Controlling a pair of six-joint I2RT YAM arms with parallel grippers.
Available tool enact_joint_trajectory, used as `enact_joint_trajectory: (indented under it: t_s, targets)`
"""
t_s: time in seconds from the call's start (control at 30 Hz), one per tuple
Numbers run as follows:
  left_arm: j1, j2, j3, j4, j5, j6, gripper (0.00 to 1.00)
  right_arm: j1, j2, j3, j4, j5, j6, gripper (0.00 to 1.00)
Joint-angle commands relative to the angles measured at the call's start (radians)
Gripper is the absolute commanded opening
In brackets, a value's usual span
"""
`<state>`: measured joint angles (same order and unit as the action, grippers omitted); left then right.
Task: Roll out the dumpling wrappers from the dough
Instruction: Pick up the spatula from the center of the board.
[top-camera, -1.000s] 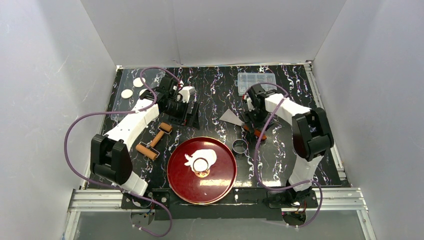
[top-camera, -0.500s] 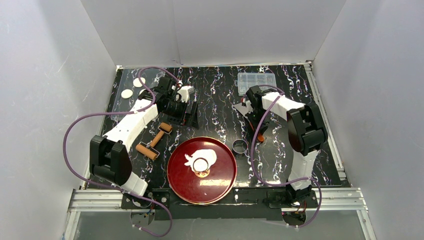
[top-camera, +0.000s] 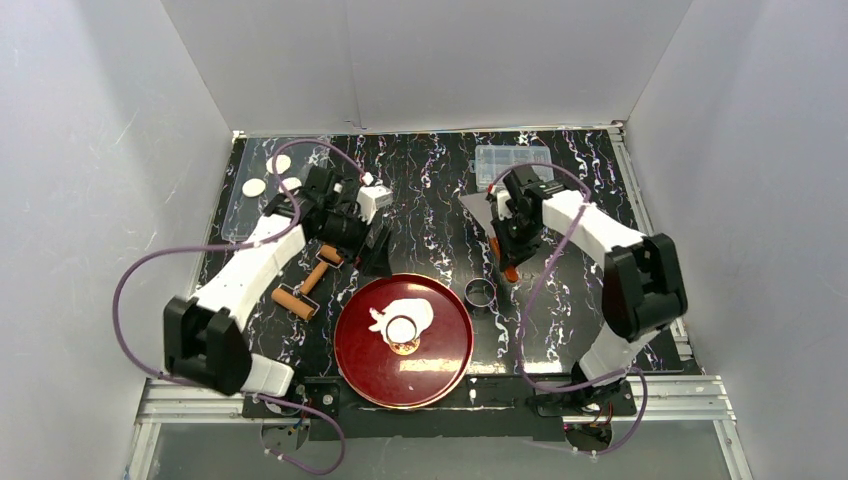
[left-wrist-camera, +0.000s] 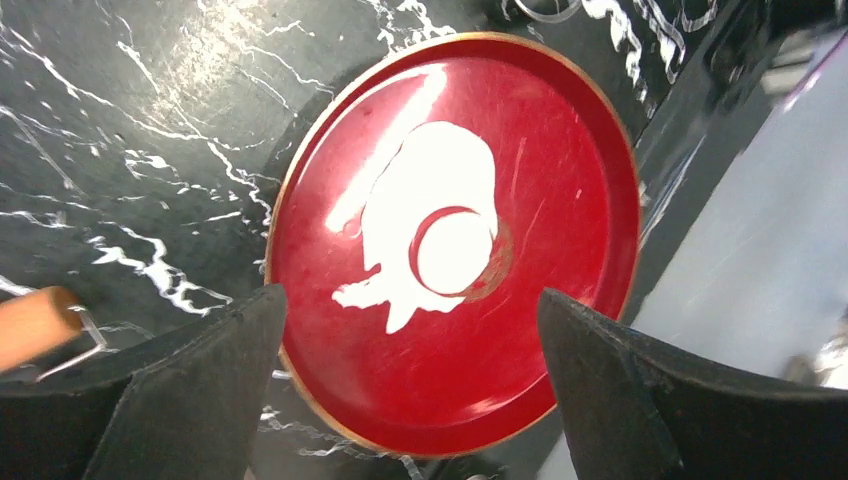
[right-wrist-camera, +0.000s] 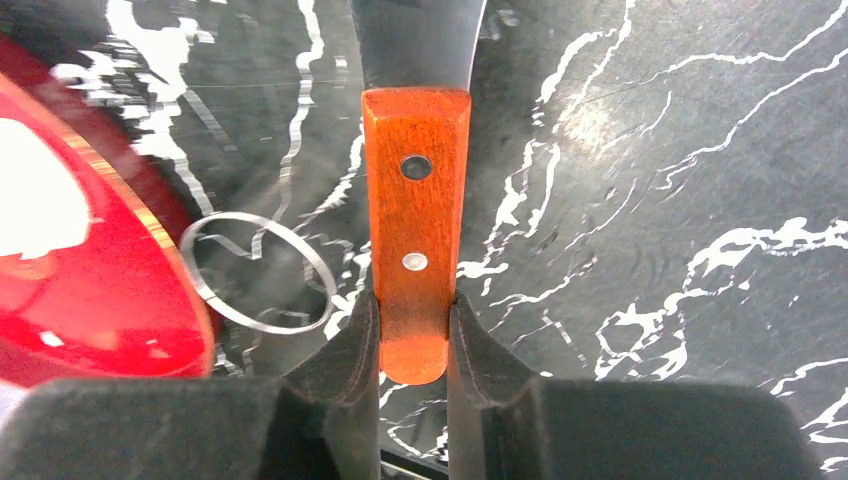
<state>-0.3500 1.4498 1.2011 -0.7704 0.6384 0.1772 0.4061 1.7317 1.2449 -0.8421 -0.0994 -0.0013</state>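
Note:
A ragged white dough (top-camera: 405, 312) (left-wrist-camera: 430, 180) lies on the red plate (top-camera: 445, 365) (left-wrist-camera: 560, 330), with a round disc (top-camera: 402, 328) (left-wrist-camera: 455, 250) cut into it. Three dumpling wrappers (top-camera: 254, 186) lie at the back left. My left gripper (top-camera: 378, 250) (left-wrist-camera: 408, 300) is open, just behind the plate's left rim and apart from it. My right gripper (top-camera: 508, 255) (right-wrist-camera: 415, 305) is shut on the orange wooden handle (right-wrist-camera: 415, 220) of a scraper, whose grey blade (top-camera: 478, 205) points back and left.
A wooden rolling pin (top-camera: 305, 285) (left-wrist-camera: 35, 325) lies left of the plate. A metal ring cutter (top-camera: 481, 292) (right-wrist-camera: 258, 272) stands between the plate and the scraper. A clear plastic box (top-camera: 512, 160) sits at the back.
My right gripper has closed on the scraper handle, and the scraper has turned. My left arm has moved a little toward the plate, still open.

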Motion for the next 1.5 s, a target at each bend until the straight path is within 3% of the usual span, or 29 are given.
enact_joint_trajectory:
  t_s: [0.0, 0.07, 0.23, 0.47, 0.6, 0.77, 0.8, 0.87, 0.97, 1.1, 1.27, 1.3, 1.4, 1.47]
  targets:
    - [0.002, -0.234, -0.064, -0.075, 0.064, 0.525, 0.95, 0.001, -0.144, -0.006, -0.008, -0.123, 0.073, 0.01]
    - [-0.002, -0.326, -0.125, 0.0, 0.075, 0.689, 0.95, 0.002, -0.187, -0.019, -0.017, -0.139, 0.096, 0.01]
    - [-0.117, -0.513, -0.287, 0.365, 0.085, 0.875, 0.98, 0.03, -0.291, -0.001, -0.068, -0.227, 0.177, 0.01]
    - [-0.309, -0.634, -0.442, 0.689, -0.018, 1.296, 0.98, 0.25, -0.383, 0.069, -0.118, -0.266, 0.339, 0.01]
    - [-0.332, -0.621, -0.44, 0.685, 0.011, 1.459, 0.98, 0.396, -0.377, 0.114, -0.095, -0.273, 0.42, 0.01]
    - [-0.391, -0.604, -0.337, 0.295, 0.086, 1.534, 0.98, 0.536, -0.286, 0.314, -0.119, -0.271, 0.444, 0.01]
    - [-0.405, -0.585, -0.316, 0.295, 0.069, 1.513, 0.95, 0.547, -0.274, 0.342, -0.118, -0.271, 0.446, 0.01]
    - [-0.419, -0.557, -0.289, 0.299, 0.033, 1.48, 0.78, 0.578, -0.242, 0.396, -0.125, -0.282, 0.436, 0.01]
    - [-0.422, -0.526, -0.27, 0.312, -0.014, 1.429, 0.37, 0.605, -0.243, 0.41, -0.078, -0.345, 0.421, 0.01]
    - [-0.422, -0.523, -0.273, 0.335, -0.042, 1.386, 0.0, 0.605, -0.27, 0.393, -0.051, -0.354, 0.419, 0.01]
    - [-0.422, -0.522, -0.25, 0.361, -0.038, 1.26, 0.0, 0.605, -0.301, 0.381, -0.018, -0.366, 0.417, 0.01]
    - [-0.422, -0.518, -0.232, 0.361, -0.037, 1.206, 0.0, 0.604, -0.311, 0.386, -0.015, -0.36, 0.412, 0.09]
    - [-0.422, -0.483, -0.171, 0.328, -0.046, 0.965, 0.0, 0.599, -0.352, 0.398, -0.002, -0.358, 0.38, 0.66]
    - [-0.422, -0.447, -0.127, 0.278, -0.037, 0.773, 0.0, 0.599, -0.392, 0.404, -0.002, -0.332, 0.35, 0.72]
